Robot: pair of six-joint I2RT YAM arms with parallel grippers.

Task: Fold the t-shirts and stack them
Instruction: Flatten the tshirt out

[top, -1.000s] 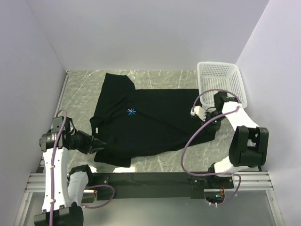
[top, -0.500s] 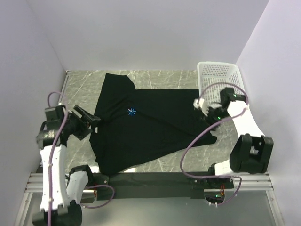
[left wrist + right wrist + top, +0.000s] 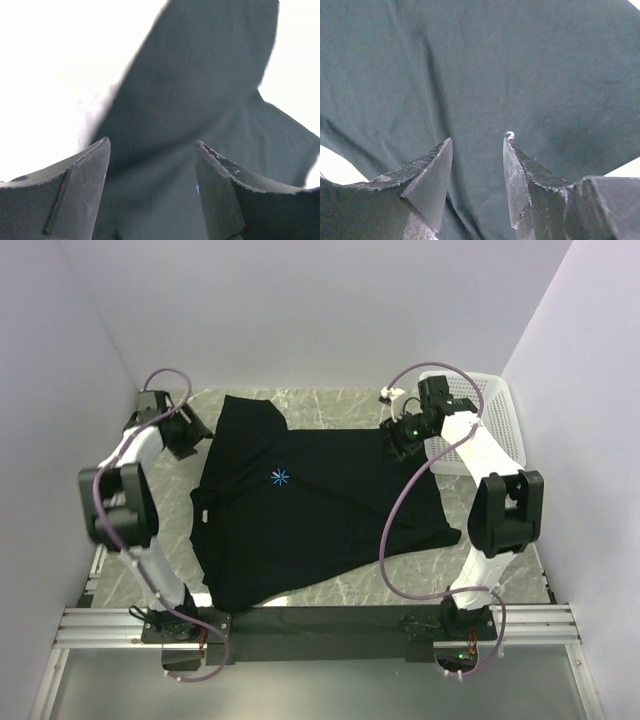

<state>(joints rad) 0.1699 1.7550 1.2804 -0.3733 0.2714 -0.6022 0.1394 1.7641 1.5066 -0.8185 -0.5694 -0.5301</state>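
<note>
Cloth, and nothing but cloth, to deal with on this tabletop (image 3: 350, 585). The black t-shirt (image 3: 320, 520) lies spread across the middle. At the near edge its hem runs crooked, bulging toward the near-left corner and rising away to the right, so that side looks rumpled rather than squared. A little further up, the small blue starburst logo (image 3: 280, 477) faces up left of centre, with the fabric around it fairly flat apart from a few soft diagonal creases. This looks like light, limp stuff with no stiffness at all. I'd expect it to sag and trail the moment one end is lifted, and a single layer could slide out of a shallow pinch. Further back, the left gripper (image 3: 151, 144) hovers over the shirt's far-left part, by what looks like a sleeve, jaws parted with only dark fabric below them. Over on the far-right side the right gripper (image 3: 478, 137) hangs above the shirt's far-right corner, fingers apart too and holding nothing. My read is that those two far corners are the sensible holds, pinched deep at the edge seam and taken together so the cloth lifts evenly. Right at the far-right corner of the tabletop, the white basket (image 3: 497, 405) sits just beside the shirt, close enough that trailing fabric might catch on it.
</note>
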